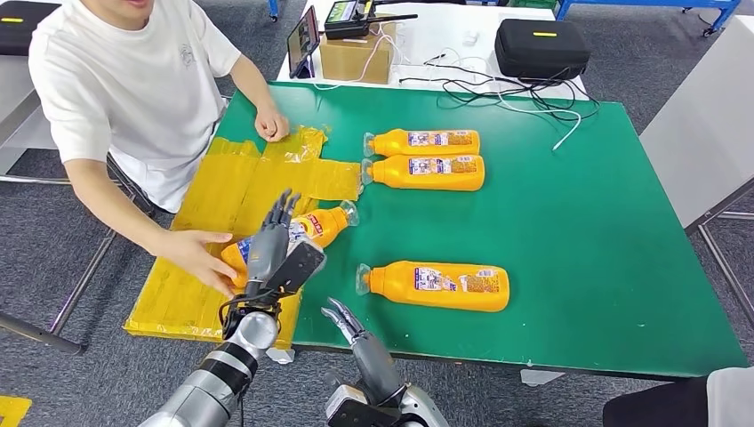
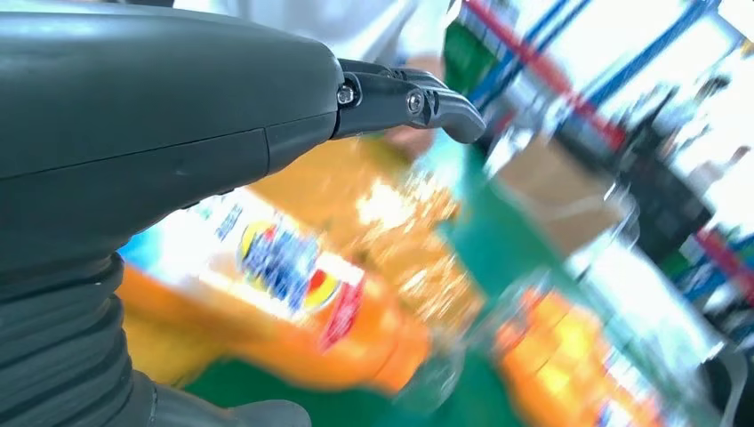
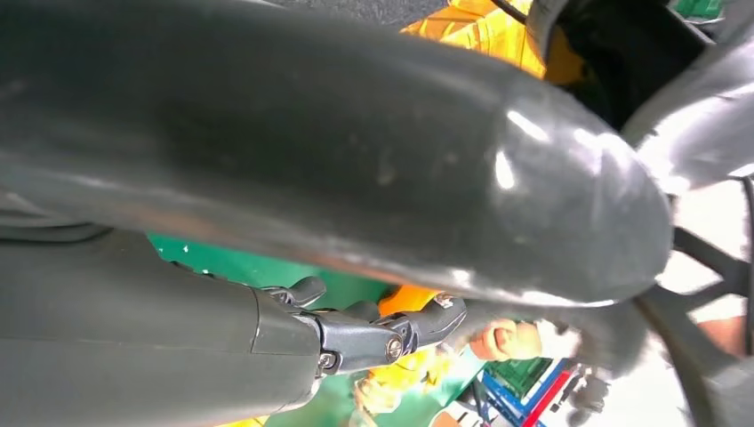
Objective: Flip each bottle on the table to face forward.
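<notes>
Our left hand (image 1: 272,242) hovers with fingers spread, empty, over the orange plastic bottle (image 1: 313,228); our right hand (image 1: 345,321) hangs open off the green surface (image 1: 578,249).

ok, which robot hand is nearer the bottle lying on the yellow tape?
Left. The left hand is over that bottle, right at its label. The right hand hangs off the table's near edge, apart from it.

The left hand (image 1: 271,238) reaches forward with fingers extended and spread; the right hand (image 1: 348,322) hangs low, empty.
</notes>
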You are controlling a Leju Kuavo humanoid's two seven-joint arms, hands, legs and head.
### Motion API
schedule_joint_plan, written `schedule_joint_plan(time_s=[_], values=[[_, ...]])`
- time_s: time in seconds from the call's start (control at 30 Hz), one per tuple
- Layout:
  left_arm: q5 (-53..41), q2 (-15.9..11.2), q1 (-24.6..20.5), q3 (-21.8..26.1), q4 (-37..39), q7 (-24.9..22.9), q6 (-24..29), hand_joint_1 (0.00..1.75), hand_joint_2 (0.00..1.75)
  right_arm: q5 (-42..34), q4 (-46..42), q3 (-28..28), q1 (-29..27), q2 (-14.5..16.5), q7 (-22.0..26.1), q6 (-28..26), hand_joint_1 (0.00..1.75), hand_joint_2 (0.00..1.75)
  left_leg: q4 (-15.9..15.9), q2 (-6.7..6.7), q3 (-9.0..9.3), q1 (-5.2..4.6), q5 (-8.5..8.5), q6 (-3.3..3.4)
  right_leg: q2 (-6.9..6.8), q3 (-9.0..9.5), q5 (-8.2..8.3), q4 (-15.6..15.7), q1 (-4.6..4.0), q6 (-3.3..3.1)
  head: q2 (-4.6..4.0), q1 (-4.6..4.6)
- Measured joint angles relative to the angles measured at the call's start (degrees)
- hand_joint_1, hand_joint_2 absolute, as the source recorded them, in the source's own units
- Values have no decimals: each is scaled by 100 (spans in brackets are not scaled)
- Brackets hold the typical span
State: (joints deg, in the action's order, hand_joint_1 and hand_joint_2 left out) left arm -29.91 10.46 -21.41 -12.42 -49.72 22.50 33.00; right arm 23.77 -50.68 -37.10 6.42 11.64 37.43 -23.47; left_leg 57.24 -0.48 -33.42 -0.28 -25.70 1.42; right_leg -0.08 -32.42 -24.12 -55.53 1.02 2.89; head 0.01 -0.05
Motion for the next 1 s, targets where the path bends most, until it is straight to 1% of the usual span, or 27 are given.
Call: schedule_joint_plan(time_s=[0.03, 0.1, 0.17, 0.27, 0.37, 0.47, 0.5, 0.57, 0.67, 0.73, 0.87, 1.0], values=[[54, -2, 34, -32, -132, 9, 107, 0, 175, 15, 5, -4, 0, -2, 7, -53, 0, 0, 0, 0, -1, 0, 0, 0, 0, 0, 0, 0, 0, 0, 0, 0], [183, -8, 115, -89, -417, 27, 240, 0, 175, 122, 11, -10, -1, -8, 16, -256, 0, 87, 0, 1, -2, 0, 0, 0, 0, -2, 0, 0, 0, 0, -1, -1], [305, -17, 232, -136, -740, 54, 319, 0, 175, 393, -26, -13, -9, -33, -67, -631, 0, 175, 0, 1, -4, -1, 0, 0, 0, -5, 0, 0, 0, 0, -1, 0], [408, -40, 461, -175, -1263, 72, 422, 0, 175, 1009, -284, 11, -43, -177, -437, -1178, 0, 175, 0, 1, -7, -1, -1, 0, 0, -9, 0, 1, 1, 0, 0, -1], [472, -56, 719, -176, -1705, 70, 438, 0, 175, 1979, -701, 156, -94, -433, -1004, -1451, 0, 175, 0, 1, -8, -2, -1, 1, 0, -10, 0, 1, 2, 0, -1, -1], [674, -57, 1109, -174, -2233, 67, 297, 0, 175, 3376, -1276, 569, -240, -705, -1676, -1587, 0, 175, 1, 2, -11, -5, -2, 2, 1, -12, 0, 2, 4, 0, 1, -1], [727, -56, 1249, -174, -2407, 63, 253, 0, 175, 3707, -1454, 743, -294, -776, -1873, -1600, 0, 175, 1, 1, -12, -6, -2, 2, 1, -14, 0, 2, 5, 0, 1, -1], [772, -56, 1523, -174, -2741, 31, 184, 0, 175, 4118, -1734, 1081, -363, -910, -2280, -1555, 0, 175, 2, 1, -14, -7, -3, 3, 0, -16, 0, 3, 6, 1, 1, -1], [788, -55, 1884, -171, -3190, -58, 81, 0, 175, 4532, -1947, 1528, -386, -1094, -2809, -1328, 0, 175, 1, 1, -15, -7, -3, 3, 0, -17, 0, 3, 6, 1, -1, -1], [787, -54, 2042, -169, -3399, -94, 48, 0, 175, 4682, -1966, 1733, -386, -1165, -2957, -1226, 0, 175, 1, 2, -15, -7, -3, 3, 1, -17, 0, 3, 5, 1, 1, -1], [776, -36, 2167, -163, -3619, -118, 47, 0, 175, 4843, -1964, 1895, -357, -1207, -3149, -1064, 0, 175, 1, 1, -15, -4, -3, 2, 0, -16, 0, 2, 2, 1, -1, -2], [772, 21, 2233, -140, -3743, -157, 96, 0, 175, 4796, -1897, 1955, -213, -1211, -3552, -606, 0, 175, 0, 3, -15, -3, -2, 2, 1, -16, 0, 1, 1, 0, 0, -2]])
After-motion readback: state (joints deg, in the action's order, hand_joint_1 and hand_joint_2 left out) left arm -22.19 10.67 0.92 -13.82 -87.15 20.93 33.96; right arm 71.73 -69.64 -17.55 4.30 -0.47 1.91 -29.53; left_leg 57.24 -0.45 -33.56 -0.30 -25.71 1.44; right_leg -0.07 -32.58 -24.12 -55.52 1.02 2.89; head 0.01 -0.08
